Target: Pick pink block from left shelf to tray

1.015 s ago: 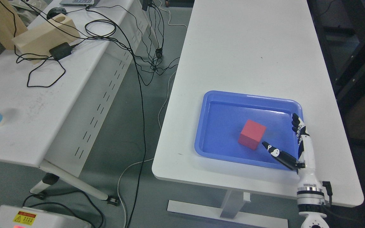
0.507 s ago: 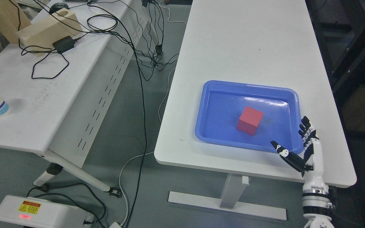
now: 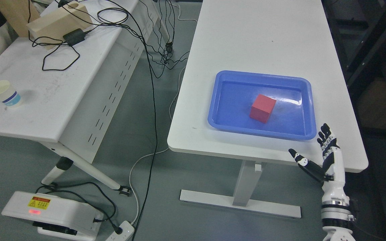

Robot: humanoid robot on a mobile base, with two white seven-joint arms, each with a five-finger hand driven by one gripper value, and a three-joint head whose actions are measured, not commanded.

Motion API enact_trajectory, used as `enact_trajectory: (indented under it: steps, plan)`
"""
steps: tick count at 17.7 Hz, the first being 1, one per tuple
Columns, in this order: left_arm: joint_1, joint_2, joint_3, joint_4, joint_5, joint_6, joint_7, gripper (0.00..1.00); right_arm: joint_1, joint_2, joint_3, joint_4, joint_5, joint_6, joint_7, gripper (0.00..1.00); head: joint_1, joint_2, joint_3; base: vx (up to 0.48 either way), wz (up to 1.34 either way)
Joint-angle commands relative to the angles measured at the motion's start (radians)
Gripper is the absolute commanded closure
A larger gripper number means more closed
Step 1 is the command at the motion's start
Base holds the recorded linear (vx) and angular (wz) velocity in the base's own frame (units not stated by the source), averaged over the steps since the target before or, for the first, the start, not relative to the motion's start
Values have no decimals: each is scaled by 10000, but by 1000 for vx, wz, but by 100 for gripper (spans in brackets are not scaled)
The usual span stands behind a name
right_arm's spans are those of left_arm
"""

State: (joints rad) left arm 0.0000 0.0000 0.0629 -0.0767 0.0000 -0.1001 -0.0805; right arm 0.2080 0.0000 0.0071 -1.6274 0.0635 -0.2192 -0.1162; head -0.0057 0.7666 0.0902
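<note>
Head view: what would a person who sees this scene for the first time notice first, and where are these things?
The eye goes first to the red-pink cube block lying inside the blue plastic tray on the white table at the right. Next comes the robot's right hand, open and empty, near the table's front right corner, apart from the tray. On the left, black cables hang from a second white desk.

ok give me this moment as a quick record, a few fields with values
block: red-pink cube lying inside the tray, touching nothing else
tray: blue, on the white table near its front edge
right hand: open, empty, just off the table's front right corner
left hand: not in view
side desk: paper cup, cables, wooden block
</note>
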Motion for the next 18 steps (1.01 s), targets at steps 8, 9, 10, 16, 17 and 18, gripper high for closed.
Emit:
enact_trajectory:
  steps: [8,9,10,16,17,18]
  plan:
    - [92,175,0,0,-15,-11,8,0,-39,-175,-224,-2,-252,152,-66,0,0,0,0,-157,-10]
    - [92,175,0,0,-15,-11,8,0,-54,-175,-224,-2,-252,152,-66,0,0,0,0,-143,8]
    - [92,175,0,0,-15,-11,8,0,-55,-175,-224,-17,-267,137,-66,0,0,0,0,-143,8]
    - [92,175,0,0,-15,4,8,0,-116,-175,-209,-32,-267,106,-50,0,0,0,0,-92,59]
    - [92,175,0,0,-15,-11,8,0,-131,-175,-224,-32,-267,106,-50,0,0,0,0,-15,20]
    - [92,175,0,0,-15,-11,8,0,-131,-175,-224,-17,-267,106,-35,0,0,0,0,-15,20]
